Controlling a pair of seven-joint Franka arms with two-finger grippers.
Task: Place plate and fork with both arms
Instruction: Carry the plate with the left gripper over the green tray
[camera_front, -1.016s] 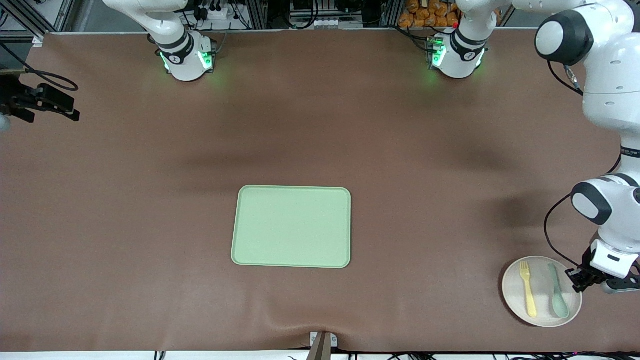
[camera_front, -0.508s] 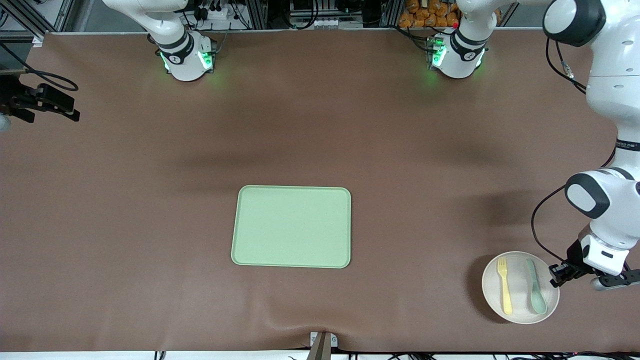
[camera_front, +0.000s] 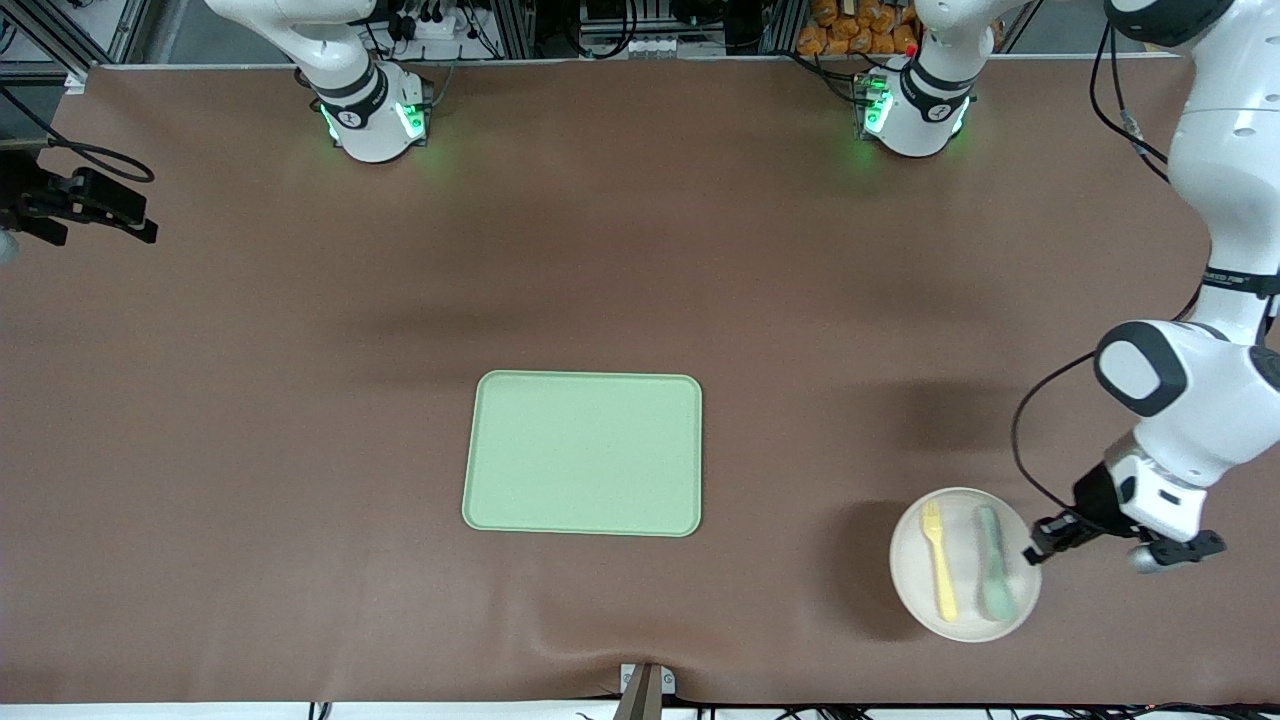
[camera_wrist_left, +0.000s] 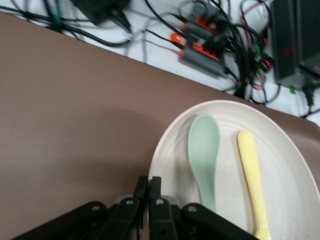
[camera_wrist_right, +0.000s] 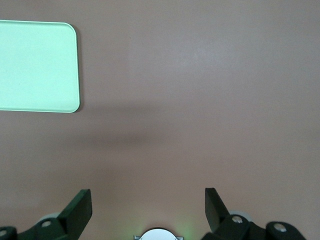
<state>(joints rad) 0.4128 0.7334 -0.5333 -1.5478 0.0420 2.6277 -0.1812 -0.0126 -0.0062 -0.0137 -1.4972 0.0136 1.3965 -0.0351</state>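
Observation:
The round off-white plate hangs a little above the table near the left arm's end and casts a shadow on the cloth. On it lie the pale yellow fork and a grey-green spoon, side by side. My left gripper is shut on the plate's rim. In the left wrist view the fingers pinch the rim of the plate, with the spoon and the fork past them. My right gripper is open and empty, held high over bare table, and waits.
A pale green rectangular tray lies at the middle of the table; it also shows in the right wrist view. Cables and electronics lie off the table's edge near the plate. Brown cloth covers the table.
My left gripper has carried the plate, with fork and spoon on it, toward the tray and a little higher. The right arm has not moved.

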